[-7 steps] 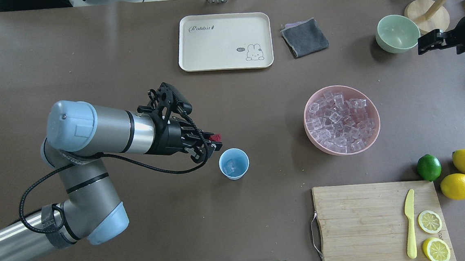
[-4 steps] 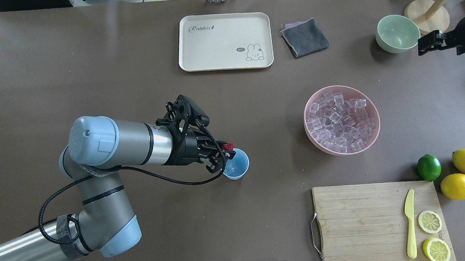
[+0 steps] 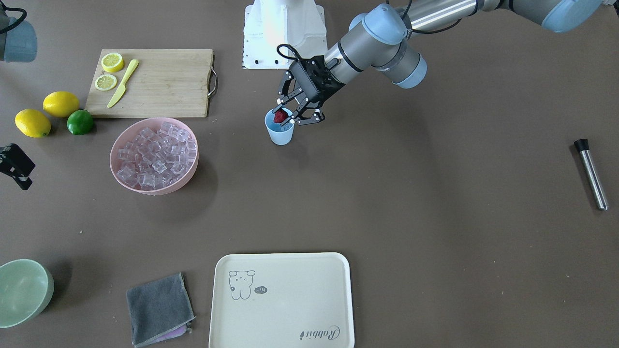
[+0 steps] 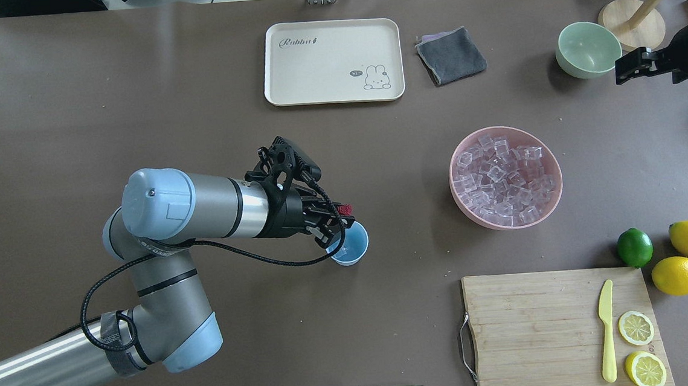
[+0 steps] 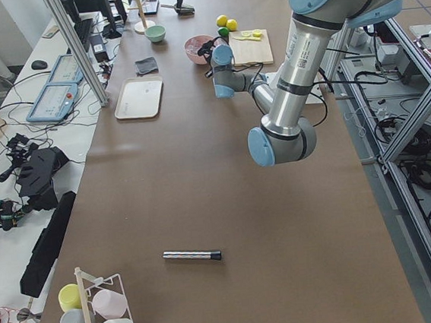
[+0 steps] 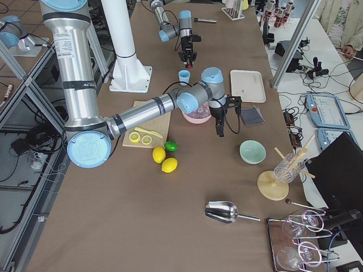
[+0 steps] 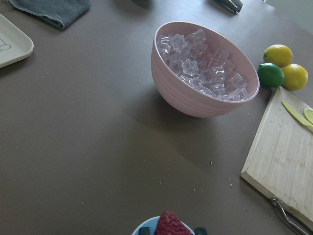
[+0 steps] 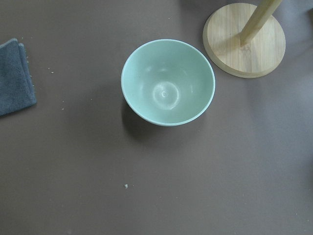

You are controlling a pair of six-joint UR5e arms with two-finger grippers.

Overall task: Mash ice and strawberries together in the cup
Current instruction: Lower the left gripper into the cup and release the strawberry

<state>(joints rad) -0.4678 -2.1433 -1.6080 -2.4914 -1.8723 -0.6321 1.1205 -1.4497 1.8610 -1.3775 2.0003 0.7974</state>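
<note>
The worktop carries the pink bowl right of centre, heaped with ice. The cup stands mid-frame. My left claw pinches the strawberry just over its rim. My right claw, upper right, is empty; I cannot tell whether it is open or closed.

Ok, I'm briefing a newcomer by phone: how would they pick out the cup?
Find the pink bowl full of ice, then look across to the left gripper holding the strawberry. The cup stands just beneath it: small, light blue, tapered, far narrower than that bowl.
</note>
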